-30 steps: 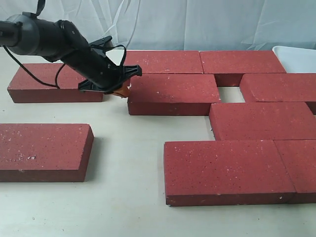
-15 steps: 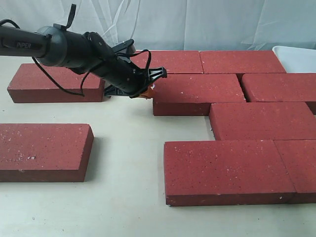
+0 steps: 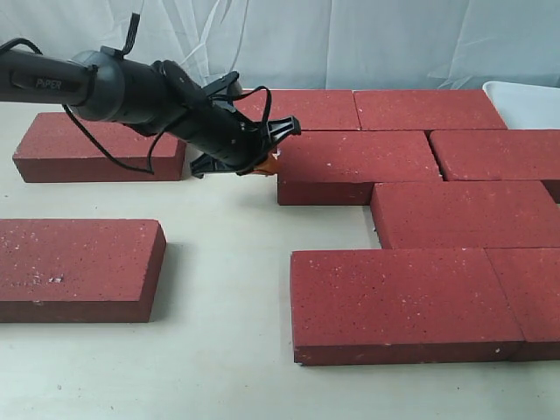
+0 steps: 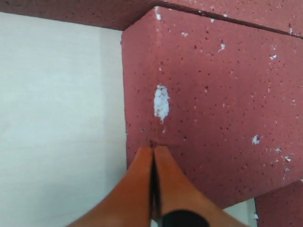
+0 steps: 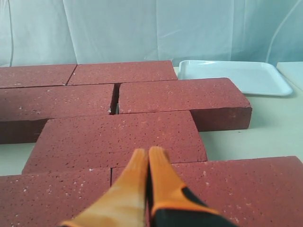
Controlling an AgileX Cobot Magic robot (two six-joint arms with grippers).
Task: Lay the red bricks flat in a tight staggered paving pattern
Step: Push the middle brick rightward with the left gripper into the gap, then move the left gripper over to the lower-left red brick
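Observation:
Several red bricks lie flat in staggered rows on the right of the table. My left gripper (image 3: 269, 158) is shut, and its orange tips press the left end of the second-row brick (image 3: 354, 160). In the left wrist view the shut tips (image 4: 153, 148) touch that brick (image 4: 208, 104) at its end edge. That brick nearly meets its right neighbour (image 3: 499, 151), with a thin slit between them. Two loose bricks lie apart, one at the back left (image 3: 96, 144) and one at the front left (image 3: 74, 262). My right gripper (image 5: 147, 152) is shut and empty, hovering over the front rows (image 5: 118, 137).
A white tray (image 3: 525, 101) stands at the back right, just beyond the bricks, and the right wrist view shows this tray (image 5: 234, 75) too. White cloth hangs behind the table. Bare tabletop (image 3: 227, 262) lies between the loose left bricks and the paved group.
My left gripper has moved right, pushing the second-row brick with it. The open gap between that brick and its right neighbour has closed to a thin slit.

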